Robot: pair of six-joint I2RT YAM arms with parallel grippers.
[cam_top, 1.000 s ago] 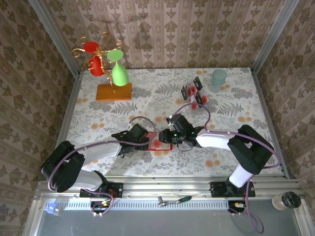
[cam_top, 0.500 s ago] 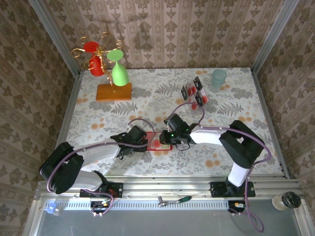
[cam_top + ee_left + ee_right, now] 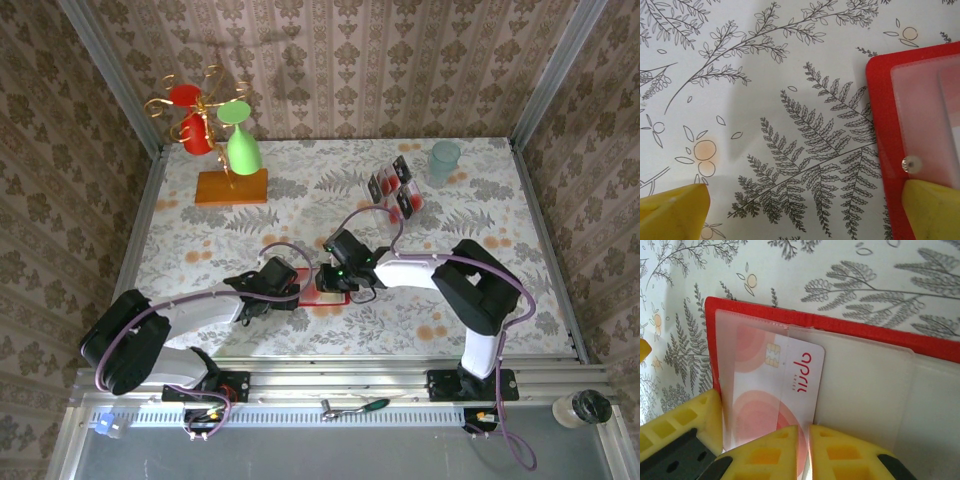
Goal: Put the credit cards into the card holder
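The red card holder [image 3: 865, 332] lies open on the patterned tablecloth, pale pockets up, and shows near the middle of the top view [image 3: 326, 294]. A credit card [image 3: 790, 375] with red round marks and a chip lies on it, its left part under a translucent pocket. My right gripper [image 3: 806, 450] is shut on that card's near edge, over the holder in the top view [image 3: 335, 277]. My left gripper [image 3: 805, 200] stands wide open at the holder's left edge [image 3: 880, 125], one yellow fingertip [image 3: 932, 210] on the red rim, the other on the cloth.
More cards stand in a clear rack [image 3: 395, 188] at the back right, beside a teal cup [image 3: 444, 160]. An orange block [image 3: 231, 186] with a gold stand holding red and green glasses sits at the back left. Walls close in the table.
My right gripper has moved left across the holder with the card, its jaws tightening a little. The left gripper has stayed open at the holder's left edge.
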